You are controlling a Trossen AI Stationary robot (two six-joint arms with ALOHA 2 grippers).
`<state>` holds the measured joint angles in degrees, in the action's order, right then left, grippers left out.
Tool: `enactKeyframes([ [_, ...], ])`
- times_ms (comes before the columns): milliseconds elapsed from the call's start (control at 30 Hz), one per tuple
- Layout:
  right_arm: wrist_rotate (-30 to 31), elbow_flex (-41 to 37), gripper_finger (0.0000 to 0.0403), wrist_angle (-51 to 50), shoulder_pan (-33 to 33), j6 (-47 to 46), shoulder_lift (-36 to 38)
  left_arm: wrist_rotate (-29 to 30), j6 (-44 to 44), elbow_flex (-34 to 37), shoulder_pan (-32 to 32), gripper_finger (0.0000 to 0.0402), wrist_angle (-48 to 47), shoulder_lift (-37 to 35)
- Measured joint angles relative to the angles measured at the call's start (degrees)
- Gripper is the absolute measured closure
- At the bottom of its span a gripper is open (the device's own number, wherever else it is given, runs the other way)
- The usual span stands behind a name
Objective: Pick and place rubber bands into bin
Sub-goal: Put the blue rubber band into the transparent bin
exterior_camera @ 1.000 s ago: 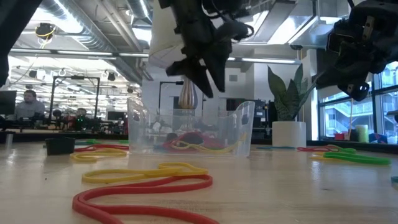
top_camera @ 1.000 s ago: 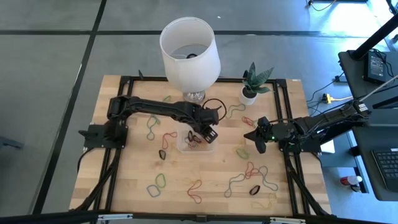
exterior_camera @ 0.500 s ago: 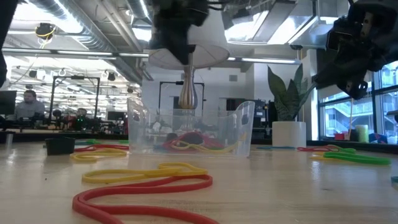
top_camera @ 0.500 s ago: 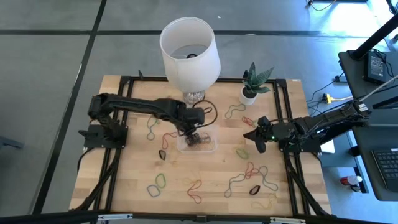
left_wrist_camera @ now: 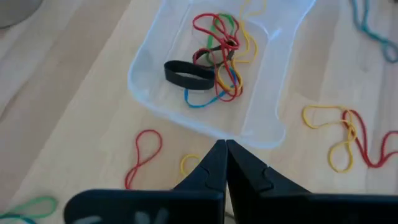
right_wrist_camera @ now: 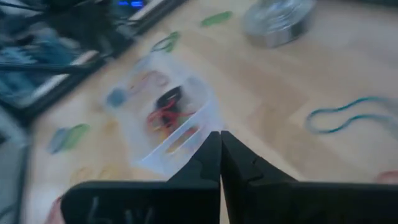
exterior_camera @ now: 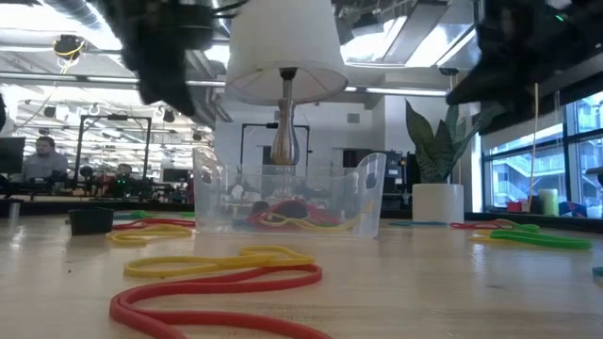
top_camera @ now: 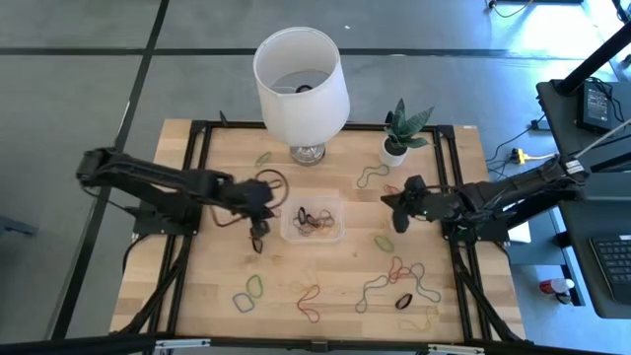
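Bin [top_camera: 313,220] at frame centre of the high view, tangle of rubber bands [left_wrist_camera: 214,56] inside. Left gripper [top_camera: 258,221] just left of it, fingers pinched together, holding nothing. Right gripper [top_camera: 391,204] to the bin's right, apart, also closed and empty. Loose bands scattered lower right.

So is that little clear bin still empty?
No, the bin already holds a tangle of rubber bands, including a black one.

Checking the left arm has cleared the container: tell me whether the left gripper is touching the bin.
Apart. The left wrist view shows the shut left gripper with its fingertips higher than the rim of the bin; the high view puts it left of the bin.
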<state>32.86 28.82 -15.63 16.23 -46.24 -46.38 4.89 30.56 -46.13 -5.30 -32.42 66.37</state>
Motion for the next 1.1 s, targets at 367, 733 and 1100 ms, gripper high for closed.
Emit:
enactKeyframes([
  [367,0.21,29.52,0.0402,-22.64,-12.90,-7.43,-30.41,6.61,-8.75,12.96,0.03,0.0400,2.35,-26.63],
  [733,-19.61,41.00,0.0337,-30.57,-28.23,-8.91,-52.55,10.46,-15.29,12.99,0.02,0.0400,2.01,-33.88],
  [1100,-22.53,41.05,0.0280,-30.22,-33.12,-7.87,-61.50,5.74,-14.85,13.04,0.02,0.0400,-1.37,-33.77],
])
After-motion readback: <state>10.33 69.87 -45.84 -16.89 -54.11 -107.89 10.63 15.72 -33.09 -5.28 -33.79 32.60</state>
